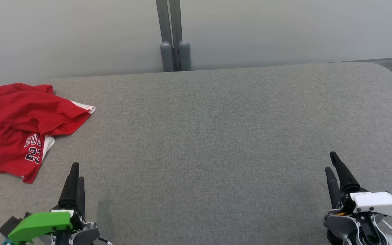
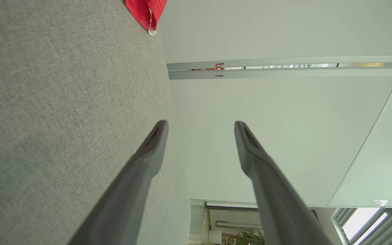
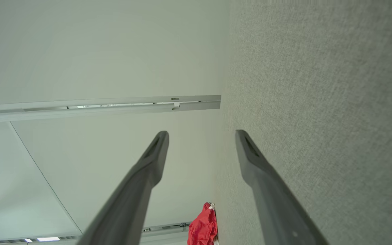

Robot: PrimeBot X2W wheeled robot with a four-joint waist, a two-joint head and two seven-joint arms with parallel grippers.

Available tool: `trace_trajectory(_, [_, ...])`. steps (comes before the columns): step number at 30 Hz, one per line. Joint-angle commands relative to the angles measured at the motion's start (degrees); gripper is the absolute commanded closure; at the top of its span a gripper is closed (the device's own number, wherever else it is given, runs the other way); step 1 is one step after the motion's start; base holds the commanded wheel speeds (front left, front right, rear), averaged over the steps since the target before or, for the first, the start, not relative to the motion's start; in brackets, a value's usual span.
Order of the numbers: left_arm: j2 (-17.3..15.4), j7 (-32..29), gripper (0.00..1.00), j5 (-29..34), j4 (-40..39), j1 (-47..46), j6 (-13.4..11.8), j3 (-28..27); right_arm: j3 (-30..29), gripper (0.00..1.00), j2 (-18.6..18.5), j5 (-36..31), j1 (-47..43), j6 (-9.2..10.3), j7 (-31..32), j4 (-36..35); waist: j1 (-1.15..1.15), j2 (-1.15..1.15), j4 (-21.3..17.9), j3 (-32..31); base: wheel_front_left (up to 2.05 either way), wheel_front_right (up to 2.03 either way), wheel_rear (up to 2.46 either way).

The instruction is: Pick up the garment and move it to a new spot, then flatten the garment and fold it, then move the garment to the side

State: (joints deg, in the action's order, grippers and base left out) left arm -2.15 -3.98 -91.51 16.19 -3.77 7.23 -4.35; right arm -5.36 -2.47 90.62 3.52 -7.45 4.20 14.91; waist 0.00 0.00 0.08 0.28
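Red garment (image 1: 19,126) lies crumpled at the far left of the grey table (image 1: 216,136), not picked up yet. Left gripper (image 1: 77,172) sits near its lower corner, fingers spread, empty. Right gripper (image 1: 330,162) is well apart at the far right, also spread and empty. Step in hand: the first pick. Best bet is to reach with the left arm, pinch a raised top fold, lift clear and carry it toward the middle. The head view's edge cuts off the garment's left part. Collar and sleeves are buried in folds, and the number of layers is unclear.
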Motion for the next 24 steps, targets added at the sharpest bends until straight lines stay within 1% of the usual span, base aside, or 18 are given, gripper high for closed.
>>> trace_trajectory(1, [-0.2,0.6,0.00,2.0,-1.1,-0.9,0.1,0.3,0.4,0.00,-0.9,-1.7,0.3,-0.02,-0.7,-1.5,0.00,0.00,0.0,0.0,0.00,0.00,0.00])
trace_trajectory(12, [-0.3,3.4,0.00,13.9,-2.9,-0.9,-0.4,1.8,0.3,0.00,-1.8,-15.9,-0.4,-0.02,-3.6,-4.4,0.00,0.00,0.3,0.0,0.00,0.00,0.00])
trace_trajectory(24, [-0.4,6.2,0.00,31.1,-2.8,-0.8,-1.2,4.9,1.1,0.00,-3.6,-32.2,-1.2,-0.02,-6.3,-7.3,0.00,0.00,0.5,-0.1,0.00,0.00,0.00])
